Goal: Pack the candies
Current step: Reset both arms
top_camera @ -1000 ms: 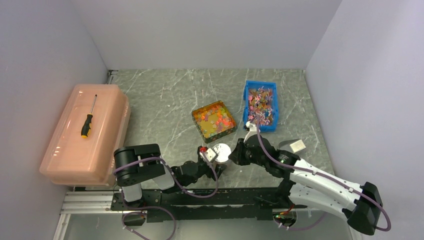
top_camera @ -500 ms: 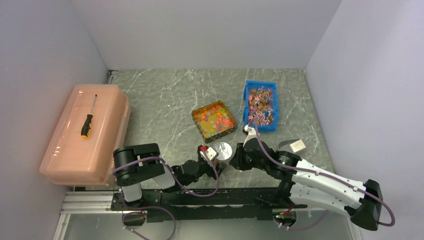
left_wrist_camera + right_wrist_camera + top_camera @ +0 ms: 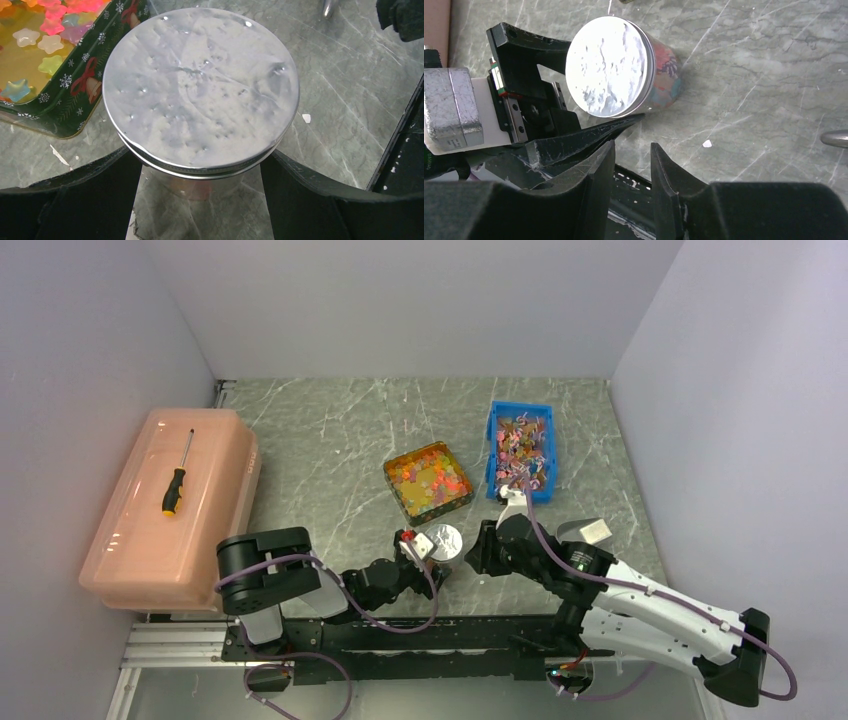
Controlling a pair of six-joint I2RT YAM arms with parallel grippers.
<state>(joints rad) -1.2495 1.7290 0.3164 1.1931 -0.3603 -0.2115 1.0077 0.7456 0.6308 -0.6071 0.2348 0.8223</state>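
One pink box (image 3: 170,505) lies at the left. At centre, a green tin (image 3: 396,495) holds the candies (image 3: 430,478). Nearer, the left gripper (image 3: 200,162) clasps a lidded jar (image 3: 200,90). Just right, the right gripper (image 3: 633,147) shows narrowly parted, empty fingers.

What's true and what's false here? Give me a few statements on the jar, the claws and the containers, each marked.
1. The jar has its silver lid on. True.
2. The right claw is gripping the lid. False: it is open and empty, beside the jar.
3. The left claw has a finger on each side of the jar, below the lid. True.
4. The screwdriver lies on top of the pink box. True.
5. The green tin is empty. False: it holds star-shaped candies.
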